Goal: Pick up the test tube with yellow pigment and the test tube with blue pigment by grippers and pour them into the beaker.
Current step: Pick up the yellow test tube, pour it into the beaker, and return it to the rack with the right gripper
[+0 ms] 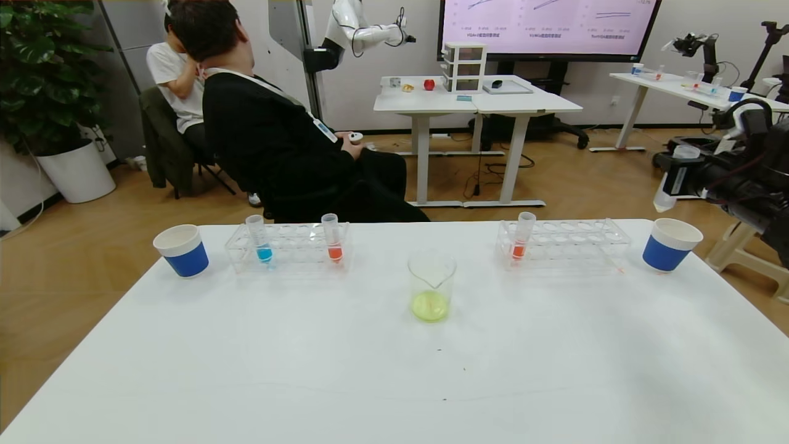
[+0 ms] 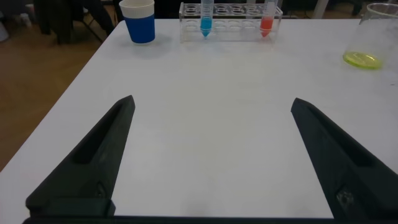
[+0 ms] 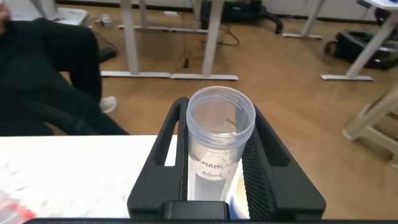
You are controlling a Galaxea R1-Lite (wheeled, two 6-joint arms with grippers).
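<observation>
Nearest to me in the left wrist view, my left pincer point(image 2: 211, 162) hangs low over the white bench point(image 1: 259, 370) with its two black fingers spread wide and nothing between them. Further across the bench, the beaker point(image 1: 431, 286) stands upright near the middle, clear glass, its spout facing me, with a shallow pool of yellow-green liquid at the bottom. Beyond it to the left, the blue test tube point(image 1: 258, 238) stands upright in a clear rack point(image 1: 290, 246), conical tip down, bright blue liquid in its lower part. My right pincer point(image 3: 221, 186) is raised off the bench's far right corner, near a blue paper cup point(image 1: 670, 244), closed on the yellow test tube point(image 1: 673, 176). That tube looks clear and emptied, its long axis tilted, tip pointing down and left, open mouth up.
</observation>
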